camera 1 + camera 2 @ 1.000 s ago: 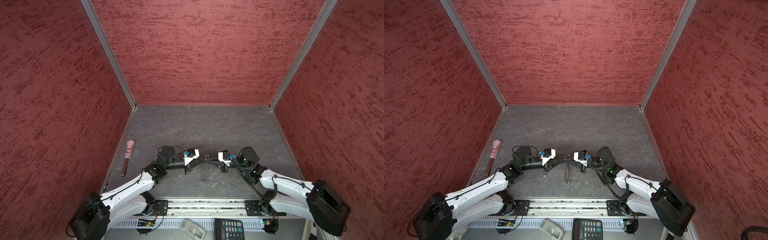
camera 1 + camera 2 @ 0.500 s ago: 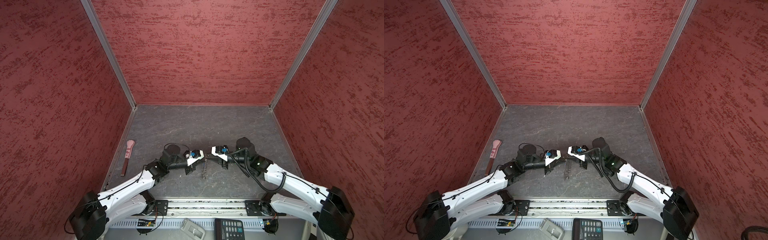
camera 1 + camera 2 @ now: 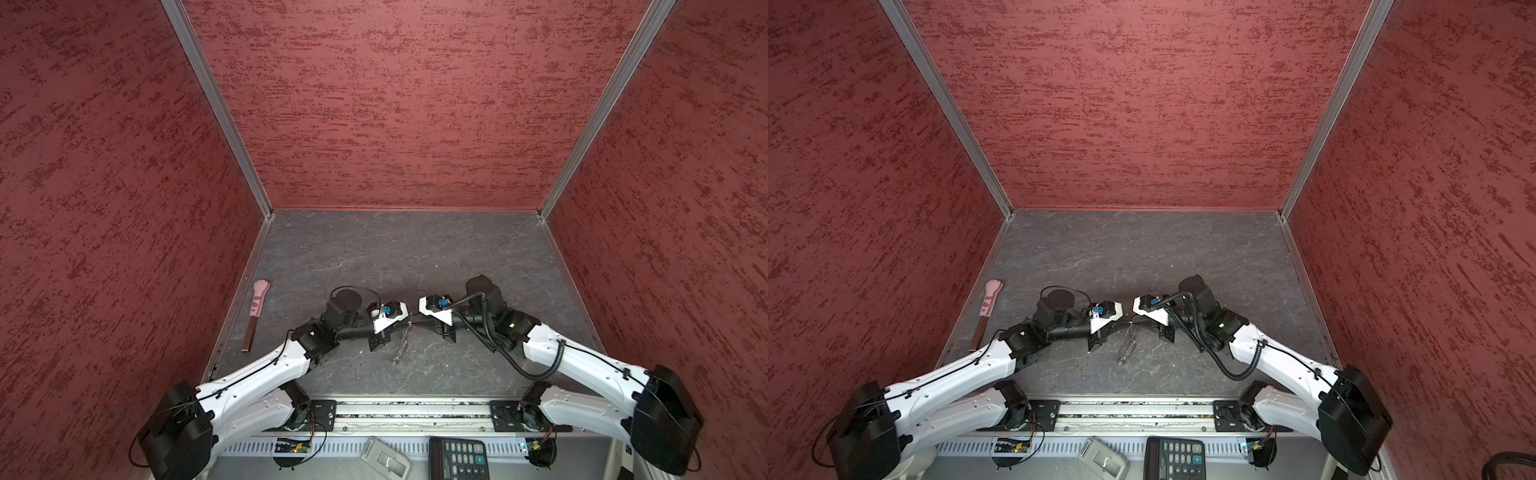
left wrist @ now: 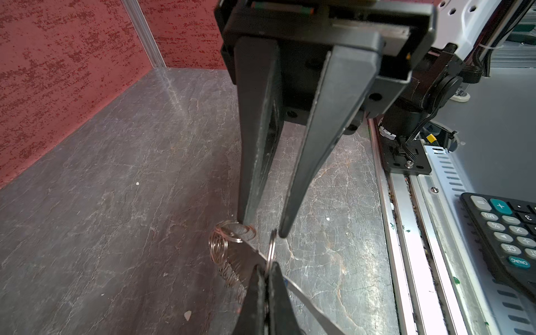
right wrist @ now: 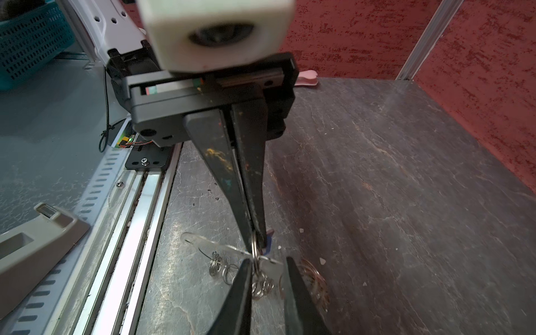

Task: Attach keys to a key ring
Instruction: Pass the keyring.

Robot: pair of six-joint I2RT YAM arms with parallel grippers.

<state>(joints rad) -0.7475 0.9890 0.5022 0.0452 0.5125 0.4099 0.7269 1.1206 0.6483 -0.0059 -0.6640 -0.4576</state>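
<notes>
My left gripper point(image 4: 266, 265) is shut on the tiny silver ring point(image 4: 271, 246) of the keys. A sliver of the blue tag point(image 5: 268, 243) shows behind the left fingers point(image 5: 252, 179). The key ring's thin hoop point(image 4: 307, 304) runs past that ring, and its silver links point(image 3: 400, 348) point(image 3: 1128, 347) hang down above the floor. My right gripper point(image 5: 268, 261) meets the left tip to tip in both top views point(image 3: 417, 323) point(image 3: 1133, 322). Its jaws are open and straddle the hoop and the tiny ring.
A pink paw-tipped stick point(image 3: 257, 309) lies by the left wall. A metal rail point(image 3: 411, 413) runs along the front edge. Beyond it sit a black calculator point(image 3: 457, 457) and a grey device point(image 3: 384, 457). A teal basket point(image 5: 26, 34) stands outside the floor.
Both grippers have sunk a little, and their tips are still close together over the links. The right gripper has turned a little. The left grip has stayed shut.
</notes>
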